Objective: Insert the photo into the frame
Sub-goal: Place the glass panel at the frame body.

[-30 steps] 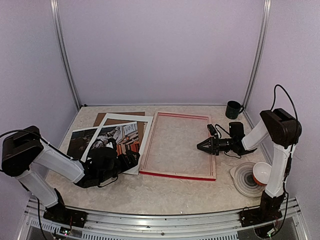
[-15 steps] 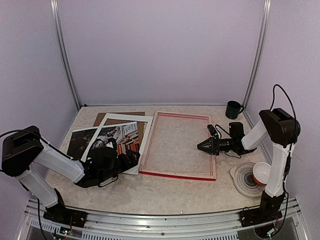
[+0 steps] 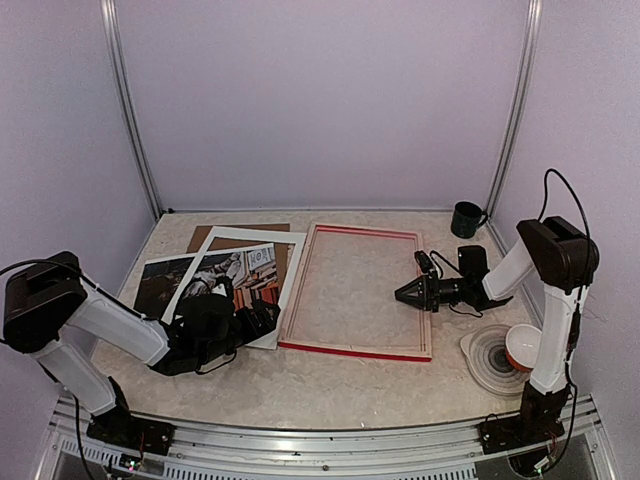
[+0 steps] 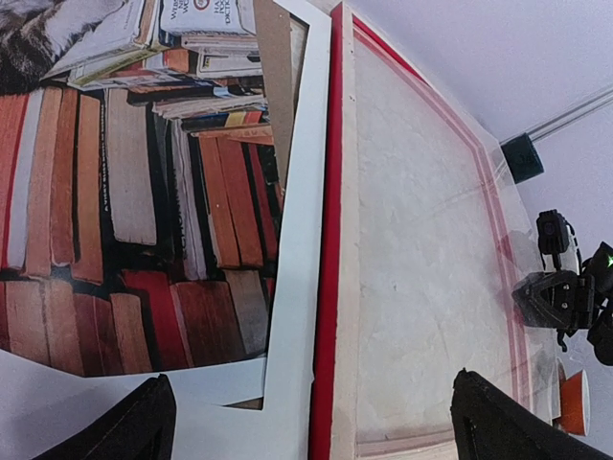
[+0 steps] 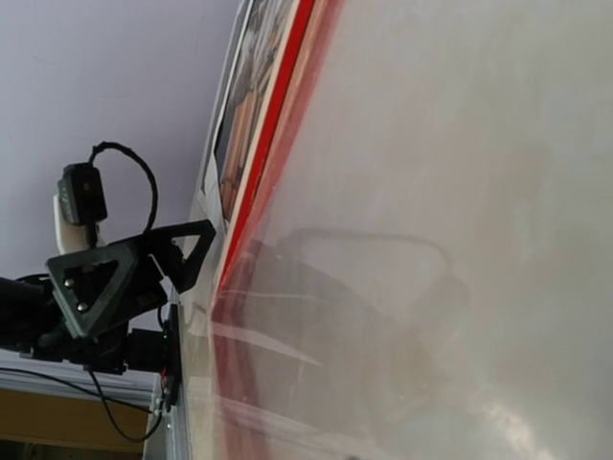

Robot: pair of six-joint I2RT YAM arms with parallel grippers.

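Barely anything moved since earlier frame: your right claw (image 3: 399, 293) shifted a hair, poised over large red rectangular wooden frame (image 3: 355, 349); grip unreadable. Your left claw (image 4: 311, 431) gapes wide, released. Large rectangular paper cat-and-books print (image 4: 115, 240) lies beneath it, frame rail between its fingers.

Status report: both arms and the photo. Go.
Left end effector open, low over the photo. Right end effector at the right rail of the frame, grip unclear. Photo outside frame; white mat lies on it.
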